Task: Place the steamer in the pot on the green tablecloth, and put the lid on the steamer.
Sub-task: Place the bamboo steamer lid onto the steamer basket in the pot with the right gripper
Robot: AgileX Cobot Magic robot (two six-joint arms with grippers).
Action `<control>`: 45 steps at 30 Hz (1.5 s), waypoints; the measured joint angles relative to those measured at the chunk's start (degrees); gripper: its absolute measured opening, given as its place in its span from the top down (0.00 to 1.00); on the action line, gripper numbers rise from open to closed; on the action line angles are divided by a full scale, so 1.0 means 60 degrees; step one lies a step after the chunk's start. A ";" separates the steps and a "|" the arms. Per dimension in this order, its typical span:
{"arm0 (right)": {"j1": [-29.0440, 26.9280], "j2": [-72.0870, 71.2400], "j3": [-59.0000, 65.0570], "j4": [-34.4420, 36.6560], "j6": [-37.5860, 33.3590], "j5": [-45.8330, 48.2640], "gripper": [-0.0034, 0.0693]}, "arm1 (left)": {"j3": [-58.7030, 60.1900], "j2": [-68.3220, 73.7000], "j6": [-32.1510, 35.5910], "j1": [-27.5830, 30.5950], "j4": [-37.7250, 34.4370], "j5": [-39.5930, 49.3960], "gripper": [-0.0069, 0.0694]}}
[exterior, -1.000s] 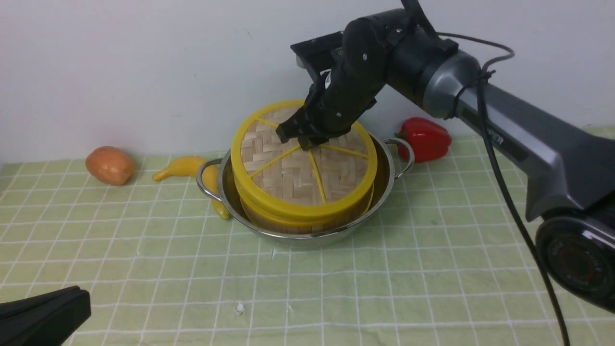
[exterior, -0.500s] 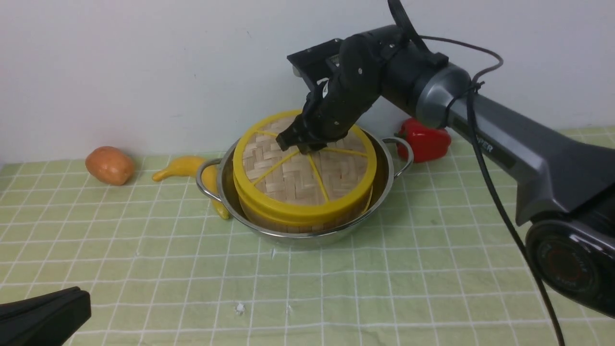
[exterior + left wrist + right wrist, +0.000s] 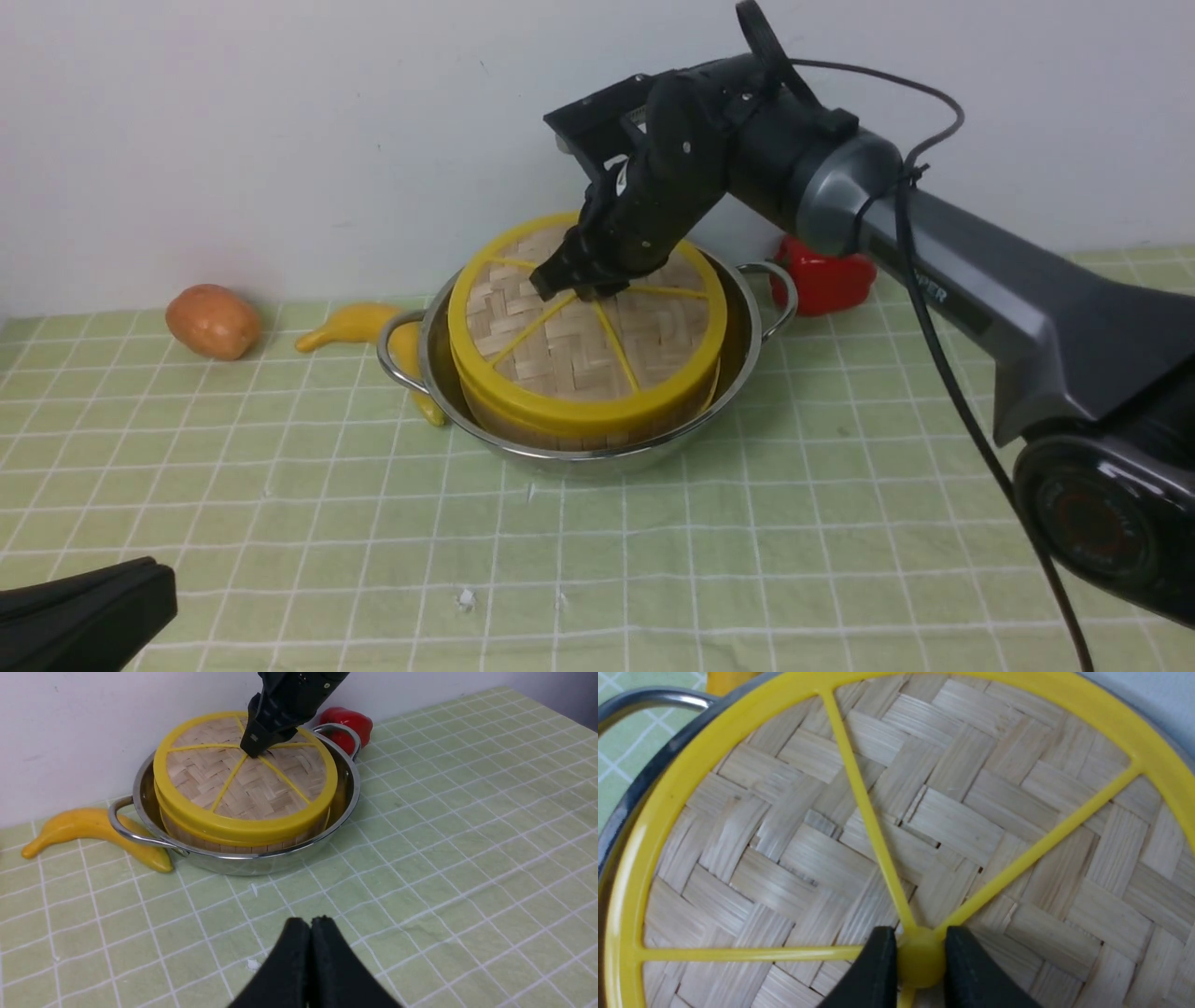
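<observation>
The shiny pot stands on the green tablecloth near the back wall. Inside it sits the steamer, with only its bamboo side wall showing. The woven lid with yellow spokes lies on top of it. My right gripper reaches down from the right, shut on the lid's central yellow knob; both black fingers press its sides. My left gripper hangs high over the cloth at the front left, jaws shut together and empty.
A yellow banana lies against the pot's left handle. Further left is a brown-orange potato. A red pepper sits behind the pot's right handle. The white wall runs close behind the pot.
My right gripper has come down and slightly left with the lid. The lid, tilted and raised a second ago, now sits lower and flatter on the steamer. The left arm is unmoved.
</observation>
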 joint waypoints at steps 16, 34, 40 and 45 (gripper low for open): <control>0.0029 0.0069 -0.0437 -0.0111 0.0000 0.0331 0.76 | 0.0000 0.0000 0.0000 0.0000 0.0000 0.0000 0.94; 0.0061 0.0315 -0.0517 -0.0159 0.0000 0.0229 0.76 | 0.0000 0.0000 0.0000 0.0000 0.0000 0.0224 0.94; 0.0061 0.0315 -0.0542 -0.0162 0.0000 0.0289 0.71 | 0.0000 0.0000 0.0000 0.0000 0.0000 0.0447 0.93; 0.0079 0.0029 -0.0542 -0.0109 0.0000 0.0631 0.48 | 0.0000 0.0000 0.0000 0.0000 0.0000 0.0382 0.93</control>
